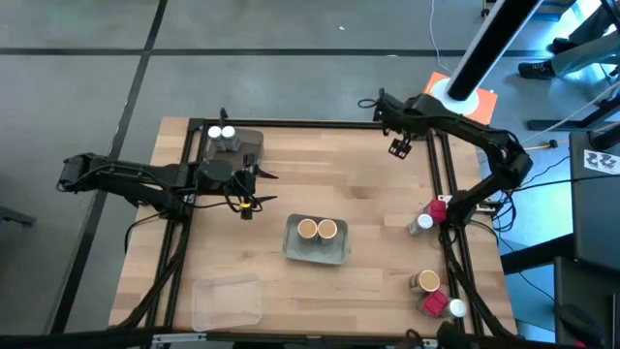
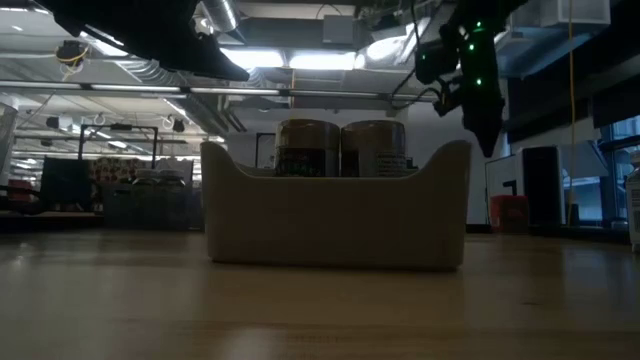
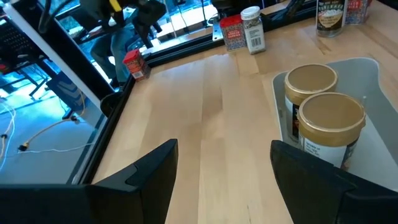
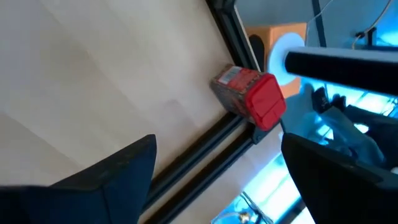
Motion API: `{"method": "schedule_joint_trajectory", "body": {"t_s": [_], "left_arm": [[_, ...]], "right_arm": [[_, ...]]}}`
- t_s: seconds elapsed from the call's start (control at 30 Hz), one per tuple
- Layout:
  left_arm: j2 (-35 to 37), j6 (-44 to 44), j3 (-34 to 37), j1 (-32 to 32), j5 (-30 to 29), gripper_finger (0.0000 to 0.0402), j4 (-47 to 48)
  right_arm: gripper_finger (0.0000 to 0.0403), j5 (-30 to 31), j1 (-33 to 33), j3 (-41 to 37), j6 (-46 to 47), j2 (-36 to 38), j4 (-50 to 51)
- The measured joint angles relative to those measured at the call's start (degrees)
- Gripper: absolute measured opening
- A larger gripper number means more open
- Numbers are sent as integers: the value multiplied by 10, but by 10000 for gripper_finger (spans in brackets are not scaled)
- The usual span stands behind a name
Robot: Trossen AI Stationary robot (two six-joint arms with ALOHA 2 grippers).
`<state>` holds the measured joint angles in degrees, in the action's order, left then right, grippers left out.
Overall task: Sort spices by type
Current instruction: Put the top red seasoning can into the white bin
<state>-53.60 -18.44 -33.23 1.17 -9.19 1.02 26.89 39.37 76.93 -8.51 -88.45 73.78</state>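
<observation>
Light wooden table (image 1: 368, 184) with a black frame, big open workshop with ceiling lights behind it. In the middle there's a grey tray (image 1: 316, 251) holding two tan-lidded jars (image 1: 318, 229) side by side. Another grey tray (image 1: 247, 142) at the far left has two white-capped jars (image 1: 221, 133). The remaining spices (image 1: 431, 291) are strung along the right edge: red boxy ones, a white-capped jar, a tan-lidded one. The left gripper (image 1: 254, 188) hovers just left of the middle tray, jaws spread and empty. The right gripper (image 1: 399, 147) hangs above the far right corner, also spread wide, nothing in it; a red spice box (image 4: 249, 95) lies by the frame rail there. An empty clear tray (image 1: 227, 301) sits near left.
</observation>
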Motion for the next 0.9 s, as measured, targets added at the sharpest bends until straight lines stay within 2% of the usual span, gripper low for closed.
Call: {"method": "schedule_joint_trajectory", "body": {"t_s": [0.23,0.57,0.7,0.9], "left_arm": [[0,-3,0,0,0,239,1],[0,-11,-1,0,0,239,-11],[0,-15,-1,0,0,239,-24],[0,-16,-1,0,0,239,-37]], "right_arm": [[344,34,44,0,-71,-51,-14],[344,130,89,0,-181,-125,-18],[344,119,107,0,-229,-131,-43],[344,89,122,0,-233,-131,-63]]}}
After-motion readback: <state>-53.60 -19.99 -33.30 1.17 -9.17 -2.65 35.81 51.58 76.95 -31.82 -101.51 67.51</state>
